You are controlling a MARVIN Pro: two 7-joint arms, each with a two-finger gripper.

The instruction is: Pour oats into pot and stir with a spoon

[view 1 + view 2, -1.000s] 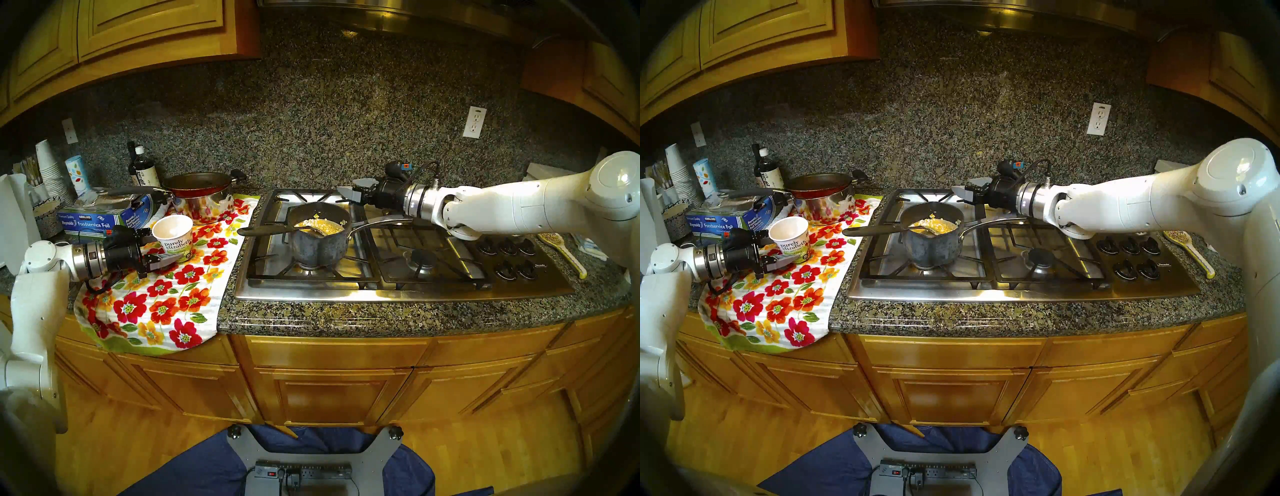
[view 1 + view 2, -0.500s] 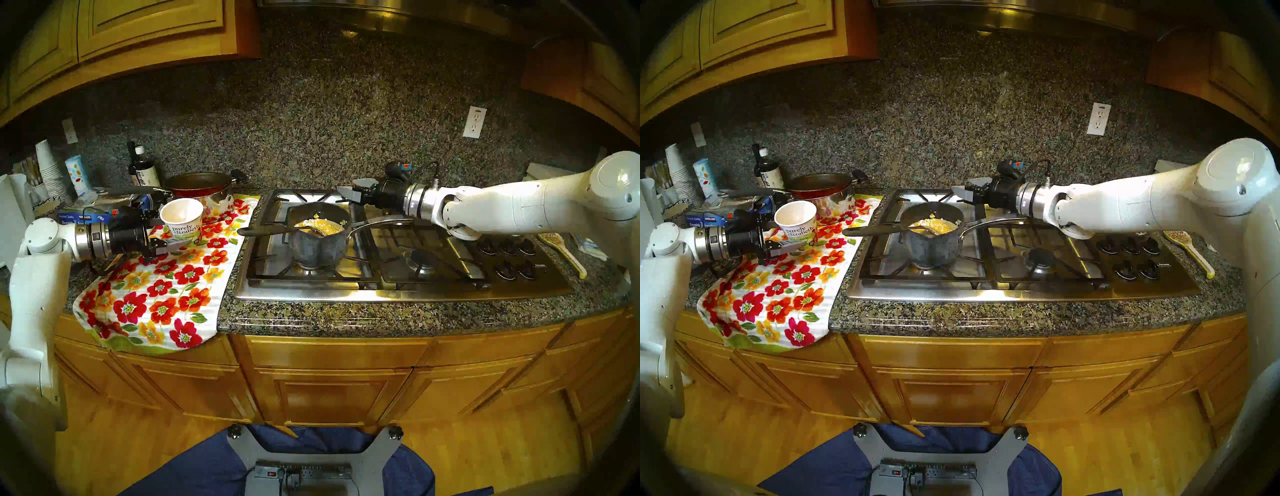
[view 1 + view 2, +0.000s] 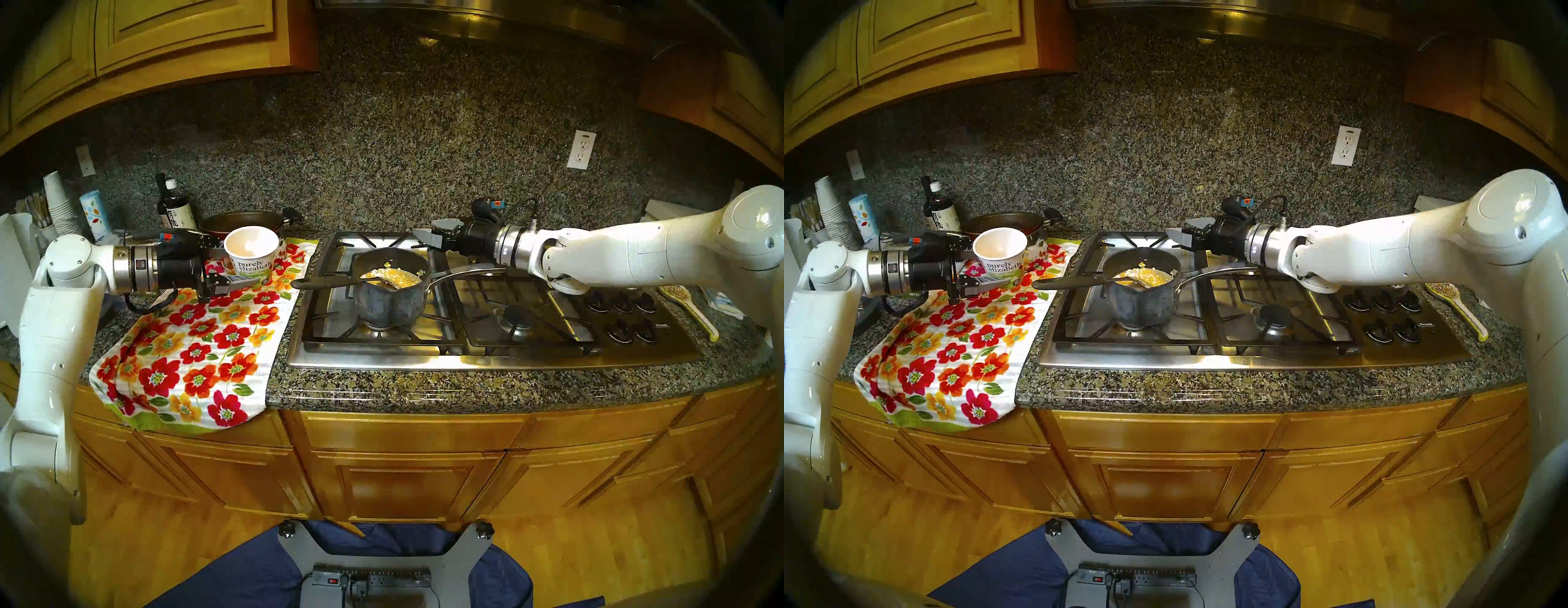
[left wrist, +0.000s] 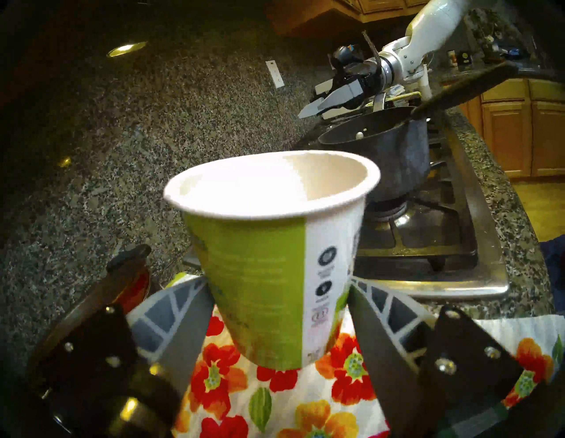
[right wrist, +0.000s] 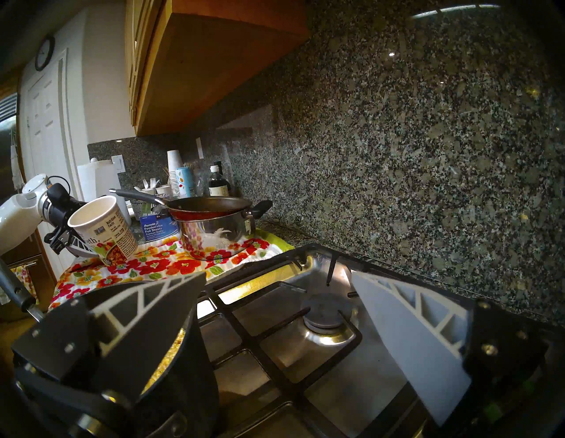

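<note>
Landmark: the one stainless gas cooktop (image 3: 488, 361) with black grates. Left of it lies one floral cloth towel (image 3: 191, 365); above the towel, the left gripper (image 3: 237, 274) is clamped on one white paper cup (image 3: 252, 259) printed "purely elizabeth", held upright. The left wrist view alone shows the cup's green side panel and both fingers (image 4: 189, 324) pressed on its lower wall. On the cooktop's front left burner stands one small dark grey mottled saucepan (image 3: 388, 303) containing pale yellow oats (image 3: 401, 277). One serving spoon (image 3: 326, 281), silver bowl and black handle, rests across its rim. Behind the saucepan, the right gripper (image 3: 432, 231) hangs with jaws spread, holding nothing; the right wrist view alone shows one red frying pan (image 5: 211, 211) stacked on one shiny steel pot (image 5: 214, 237).
</note>
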